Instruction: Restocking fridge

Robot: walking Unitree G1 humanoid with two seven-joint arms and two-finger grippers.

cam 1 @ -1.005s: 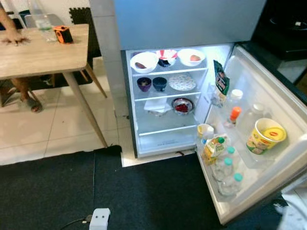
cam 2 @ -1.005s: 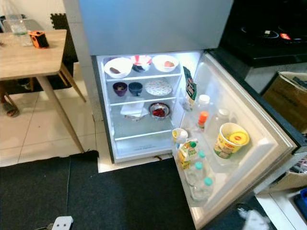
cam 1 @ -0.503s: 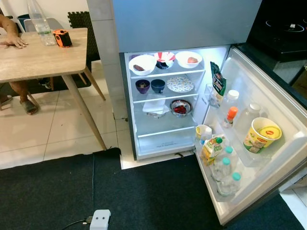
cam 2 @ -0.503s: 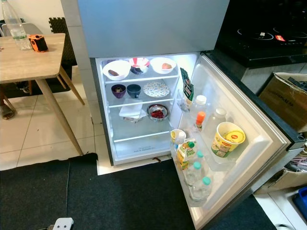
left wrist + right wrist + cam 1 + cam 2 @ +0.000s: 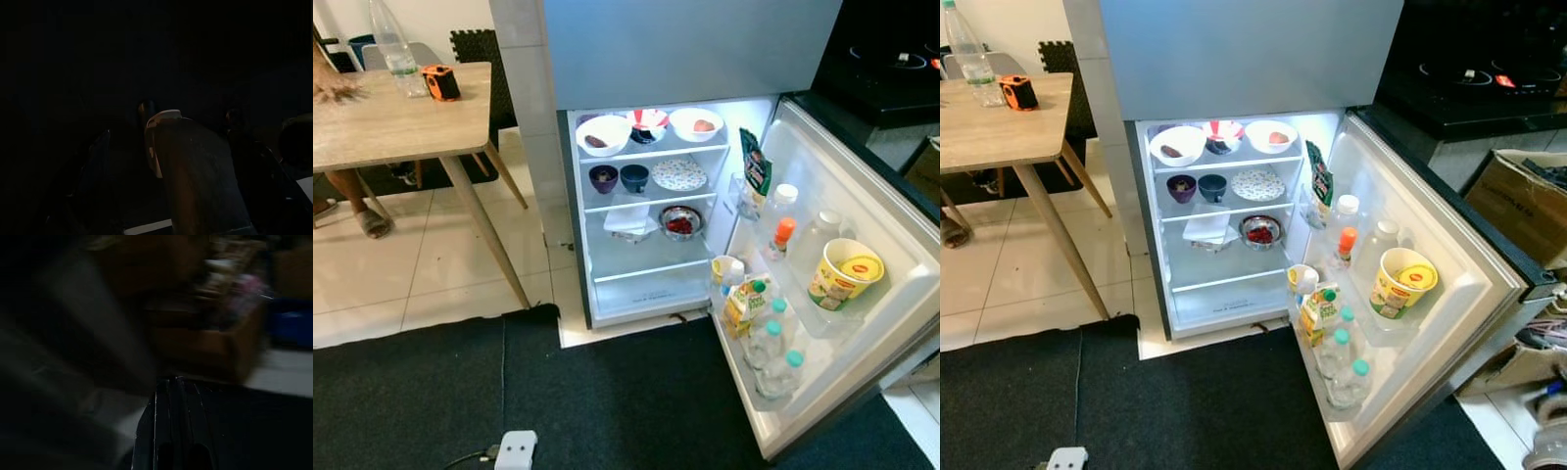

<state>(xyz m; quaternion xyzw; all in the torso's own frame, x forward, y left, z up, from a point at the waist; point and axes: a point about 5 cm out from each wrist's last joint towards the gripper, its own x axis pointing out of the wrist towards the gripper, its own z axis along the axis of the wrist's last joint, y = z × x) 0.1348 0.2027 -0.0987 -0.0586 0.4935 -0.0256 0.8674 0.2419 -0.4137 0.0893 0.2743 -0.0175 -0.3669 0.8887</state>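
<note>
Left claw (image 5: 173, 186): hangs low in deep shade; how far open it is, or whether it carries anything, cannot be told.
Pale wooden table (image 5: 401, 127): ahead of the left claw and off to its outer side; it bears a clear plastic bottle (image 5: 391, 49) and a small orange device (image 5: 440, 81).
Person's hand (image 5: 333, 90): has slid toward the table's far-left edge.
Grey two-door fridge (image 5: 685, 49): well ahead of both claws, lower compartment lit; three white bowls (image 5: 603, 135) sit on its top shelf.
Open white fridge door (image 5: 886, 323): ahead of the right claw; its racks hold a yellow round tub (image 5: 842, 274), a green-capped juice carton (image 5: 744, 302) and clear water bottles (image 5: 766, 343).
Right claw (image 5: 178, 431): blurred; opening and load cannot be told.
Change: the whole view has shifted slightly, so the camera moved; the stock lies as before.
Meaning: likely an approach or a pause at the open fridge.
</note>
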